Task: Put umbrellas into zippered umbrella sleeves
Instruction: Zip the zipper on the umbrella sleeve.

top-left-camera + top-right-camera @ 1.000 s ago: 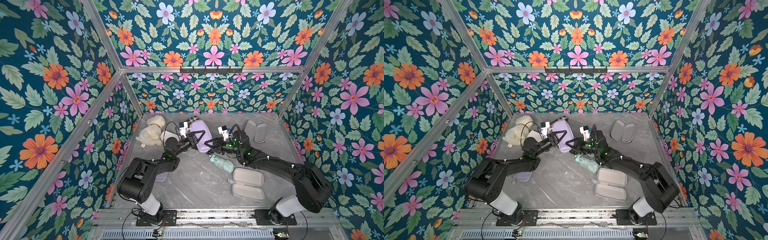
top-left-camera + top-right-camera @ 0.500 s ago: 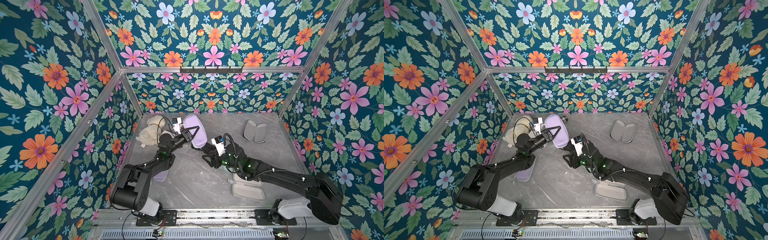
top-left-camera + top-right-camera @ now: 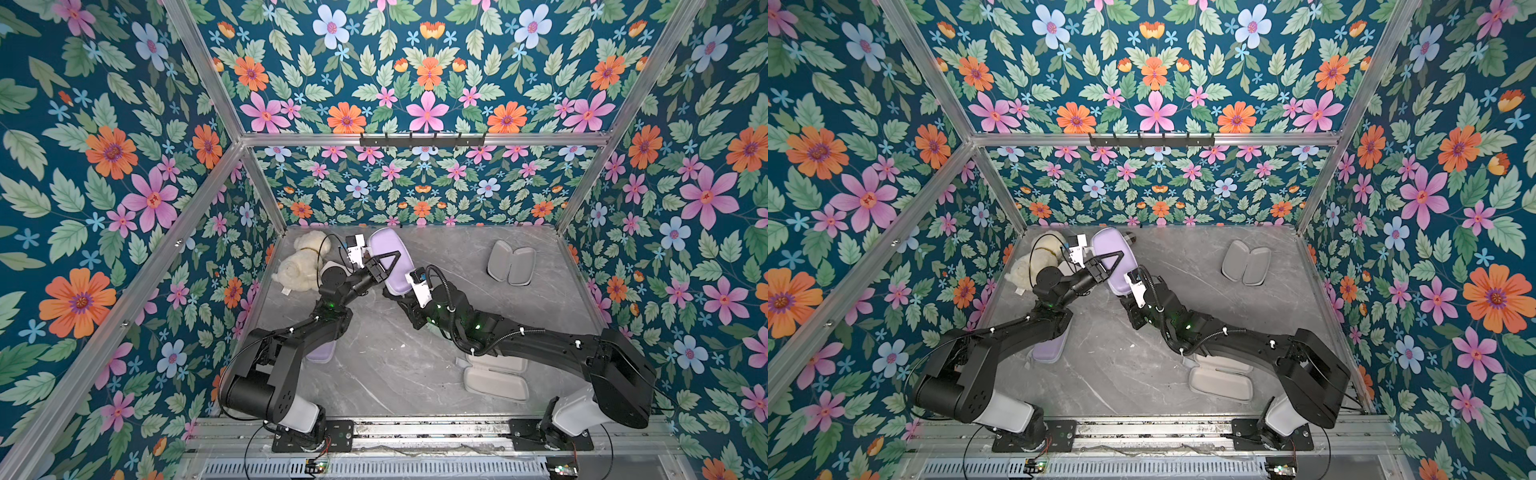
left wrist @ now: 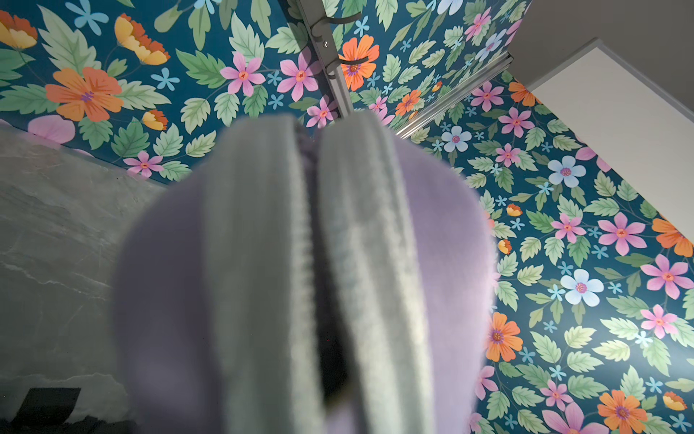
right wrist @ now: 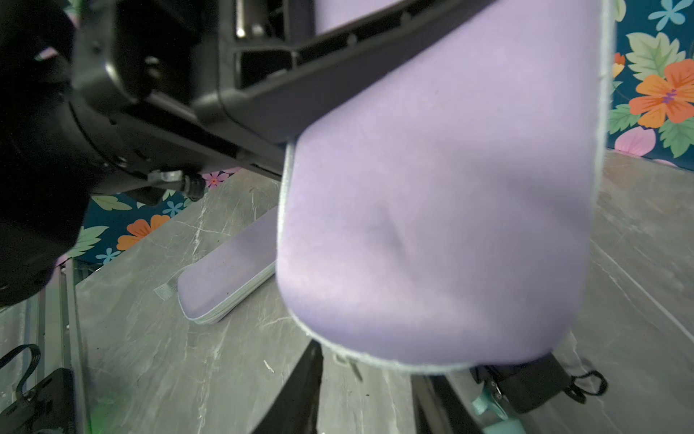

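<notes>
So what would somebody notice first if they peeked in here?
Probably the bright flowery walls all around the grey table. Next comes the lavender sleeve, held up near the back and pinched in the left gripper, with the right gripper close to its lower end. A fluffy cream toy lies in the back corner on the robot's left side.

Held sleeve [image 3: 384, 243]: above the table [image 3: 395, 365], rear centre — clamped in the left tool [image 3: 392, 259].
Plush toy [image 3: 301, 259]: rear left corner.
Closed sleeve [image 3: 322, 353]: left side, partly under the left arm [image 3: 291, 336].
Rear open sleeve [image 3: 510, 264]: rear right, lying apart.
Front open sleeve [image 3: 494, 380]: front right — partly under the right arm [image 3: 540, 345].
</notes>
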